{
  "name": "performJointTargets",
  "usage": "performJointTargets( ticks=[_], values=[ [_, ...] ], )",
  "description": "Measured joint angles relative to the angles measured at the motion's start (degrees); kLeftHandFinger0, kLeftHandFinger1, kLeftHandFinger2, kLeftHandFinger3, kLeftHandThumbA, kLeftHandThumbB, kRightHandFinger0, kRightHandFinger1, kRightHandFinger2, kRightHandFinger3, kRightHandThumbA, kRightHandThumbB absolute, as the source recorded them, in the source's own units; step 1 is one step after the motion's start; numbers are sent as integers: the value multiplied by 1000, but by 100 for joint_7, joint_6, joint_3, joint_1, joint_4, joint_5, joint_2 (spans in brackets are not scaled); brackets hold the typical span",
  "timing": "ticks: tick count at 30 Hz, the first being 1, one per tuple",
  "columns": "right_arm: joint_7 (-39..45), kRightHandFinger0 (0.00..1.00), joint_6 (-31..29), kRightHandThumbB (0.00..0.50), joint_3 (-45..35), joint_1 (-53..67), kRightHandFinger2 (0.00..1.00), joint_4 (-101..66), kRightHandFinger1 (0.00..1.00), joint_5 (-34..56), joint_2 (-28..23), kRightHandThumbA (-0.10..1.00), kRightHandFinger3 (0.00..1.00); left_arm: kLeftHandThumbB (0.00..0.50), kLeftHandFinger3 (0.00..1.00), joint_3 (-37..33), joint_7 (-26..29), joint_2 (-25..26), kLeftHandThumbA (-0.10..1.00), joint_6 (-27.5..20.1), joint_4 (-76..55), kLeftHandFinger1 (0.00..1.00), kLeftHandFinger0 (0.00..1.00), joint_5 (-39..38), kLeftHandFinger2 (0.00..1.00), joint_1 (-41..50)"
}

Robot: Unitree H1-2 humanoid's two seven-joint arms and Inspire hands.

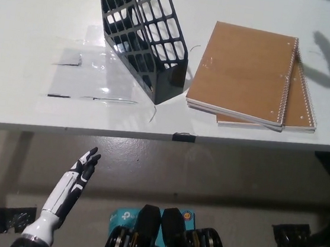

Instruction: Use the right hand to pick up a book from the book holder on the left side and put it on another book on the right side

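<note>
White and low at the near left, my left hand (81, 171) hangs below the table (32, 37) edge, fingers straight and apart, holding nothing. On the table, the black mesh book holder (142, 34) stands left of centre, and I see no book through its lattice. Just right of it, a brown spiral-bound book (245, 70) lies atop another book (302, 109). My right hand is barely visible at the far right corner; I cannot tell its state.
</note>
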Motion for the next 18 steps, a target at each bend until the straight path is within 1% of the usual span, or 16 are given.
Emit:
performJointTargets(
  ticks=[2,3,4,5,7,8,9,10,11,12,13,14,15,16,17,18],
  values=[
    [1,1000,56,294,0,314,1000,-317,1000,15,13,692,1000,156,1000,0,0,0,1000,3,33,1000,1000,0,1000,-40],
    [2,1000,81,325,0,442,1000,-439,1000,28,20,766,1000,155,1000,0,0,0,1000,5,45,1000,1000,0,1000,-59],
    [2,1000,112,326,0,640,1000,-603,1000,42,29,769,1000,155,1000,0,0,0,1000,6,60,1000,1000,0,1000,-85],
    [3,1000,135,307,1,778,1000,-760,1000,56,32,732,1000,152,1000,0,0,0,1000,8,71,1000,1000,0,1000,-110],
    [3,1000,198,315,3,1160,1000,-1102,1000,98,41,701,1000,150,1000,0,-1,0,1000,10,94,1000,1000,0,1000,-168],
    [4,1000,218,326,6,1340,1000,-1240,1000,117,47,733,1000,151,1000,1,-1,0,1000,11,104,1000,1000,0,1000,-196],
    [4,1000,236,333,8,1460,1000,-1363,1000,131,47,730,1000,152,1000,0,-1,0,1000,12,113,1000,1000,0,1000,-221],
    [4,1000,255,320,12,1634,1000,-1519,1000,153,47,708,1000,152,1000,1,-1,0,1000,13,124,1000,1000,0,1000,-253],
    [4,1000,284,341,19,1838,1000,-1707,1000,188,48,680,1000,144,1000,1,-1,0,1000,15,133,1000,1000,0,1000,-292],
    [4,1000,309,341,28,2021,1000,-1869,1000,219,49,667,1000,142,1000,1,-1,0,1000,15,138,1000,1000,-1,1000,-314],
    [4,1000,328,359,35,2157,1000,-1998,1000,242,49,685,1000,148,1000,1,-2,0,1000,16,144,1000,1000,-1,1000,-335],
    [4,1000,353,357,44,2335,1000,-2173,1000,269,48,686,1000,149,1000,1,-2,0,1000,17,158,1000,1000,-1,1000,-366],
    [6,1000,371,367,55,2518,1000,-2352,1000,302,49,710,1000,149,1000,1,-2,0,1000,18,169,1000,1000,-1,1000,-390],
    [7,1000,383,357,65,2655,1000,-2489,1000,335,49,729,1000,148,1000,1,-2,0,1000,19,180,1000,1000,-1,1000,-415],
    [8,1000,400,357,82,2831,1000,-2669,1000,375,50,789,1000,148,1000,2,-2,0,1000,20,197,1000,1000,-1,1000,-443],
    [11,1000,416,354,98,2994,1000,-2849,1000,417,52,776,1000,147,1000,1,-2,0,1000,22,211,1000,1000,-1,1000,-468]
  ],
)
